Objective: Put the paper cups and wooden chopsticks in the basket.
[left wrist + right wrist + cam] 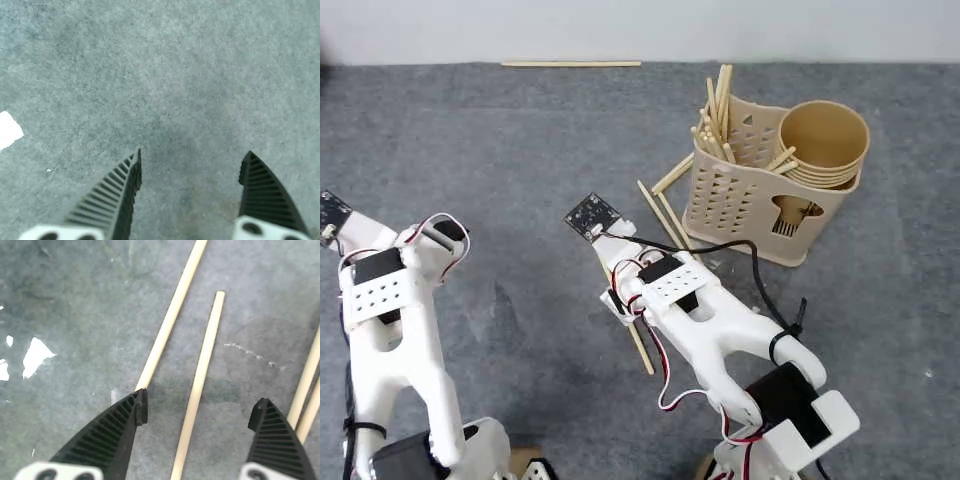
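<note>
The right gripper (201, 410), jaws apart, straddles one chopstick (202, 370) lying near the basket (740, 200), but closing may catch or flick the second stick (172, 315) at one jaw's tip.

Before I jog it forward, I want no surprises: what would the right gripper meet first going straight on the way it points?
Most likely the wooden chopstick lying on the grey mat between the open jaws of the right gripper; a second chopstick lies by one jaw tip. Depth is unclear.
</note>
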Tool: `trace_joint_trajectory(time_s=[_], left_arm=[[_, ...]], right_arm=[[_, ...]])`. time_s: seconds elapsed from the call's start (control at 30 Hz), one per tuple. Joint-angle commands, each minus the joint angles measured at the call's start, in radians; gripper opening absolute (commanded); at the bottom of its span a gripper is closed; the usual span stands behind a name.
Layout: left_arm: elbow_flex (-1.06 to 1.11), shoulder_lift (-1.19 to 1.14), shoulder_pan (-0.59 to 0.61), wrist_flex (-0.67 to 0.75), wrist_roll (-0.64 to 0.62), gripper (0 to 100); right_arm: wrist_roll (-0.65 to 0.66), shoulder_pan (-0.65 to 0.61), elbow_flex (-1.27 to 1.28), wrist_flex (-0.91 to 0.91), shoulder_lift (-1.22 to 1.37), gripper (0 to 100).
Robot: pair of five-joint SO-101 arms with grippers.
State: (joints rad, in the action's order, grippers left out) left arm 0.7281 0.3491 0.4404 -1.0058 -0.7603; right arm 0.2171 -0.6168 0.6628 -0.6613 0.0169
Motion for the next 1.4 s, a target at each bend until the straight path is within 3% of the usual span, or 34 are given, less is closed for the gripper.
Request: trace_joint_trajectory(time_s=[0.0,0.33,0.53,1.0,1.37], left_arm=[[-0.008,0.046,0.003,0.018,0.006,30],[-0.01,0.046,0.003,0.018,0.006,30],[-0.01,0.046,0.003,0.018,0.006,30],[-0.008,0.046,0.003,0.018,0.006,30],[-0.01,0.046,0.003,0.018,0.006,30]], right_arm=[[0.0,-0.047,-0.014,0.008,-0.016,33.0],[-0.147,-0.133,-0.057,-0.045,-0.084,33.1],[-0.155,-0.196,-0.063,-0.038,0.002,33.1],[-0.017,0.03,-0.095,-0.038,0.081,33.1],[-0.018,0.027,-0.106,-0.071,0.001,33.1]])
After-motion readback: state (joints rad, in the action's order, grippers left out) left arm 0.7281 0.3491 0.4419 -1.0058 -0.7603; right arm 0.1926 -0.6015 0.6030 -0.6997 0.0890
